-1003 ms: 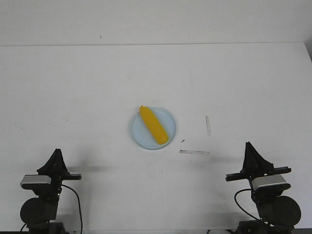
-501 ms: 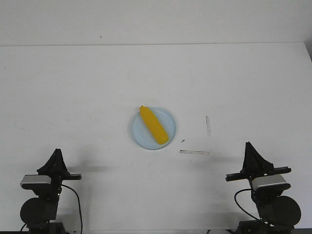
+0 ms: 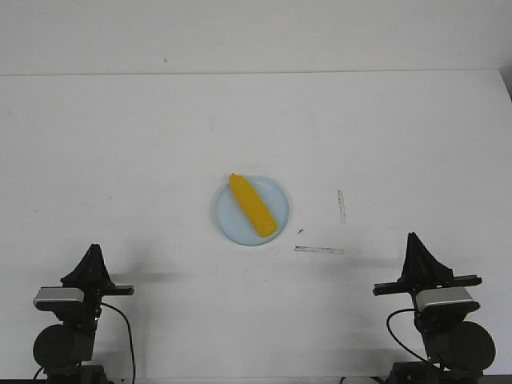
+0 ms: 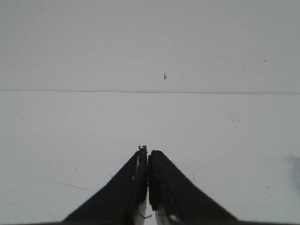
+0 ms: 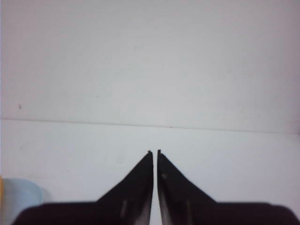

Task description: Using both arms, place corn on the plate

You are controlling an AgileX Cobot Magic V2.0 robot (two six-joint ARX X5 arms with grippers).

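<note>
Corn (image 3: 253,205) lies diagonal on plate (image 3: 232,226). Left gripper (image 3: 93,253) and right gripper (image 3: 414,242) both closed, empty, parked upright well short of plate.

In the right wrist view we see only a pale part of the plate (image 5: 18,194) and a yellow edge of the corn, cut off by the edge and the gripper body; in the front view both arm bases run off the bottom; the small dark specks on the table (image 3: 120,160) are too tiny to identify.

Bright yellow corn (image 3: 253,205), pale blue plate (image 3: 228,222), white table (image 3: 120,144).
</note>
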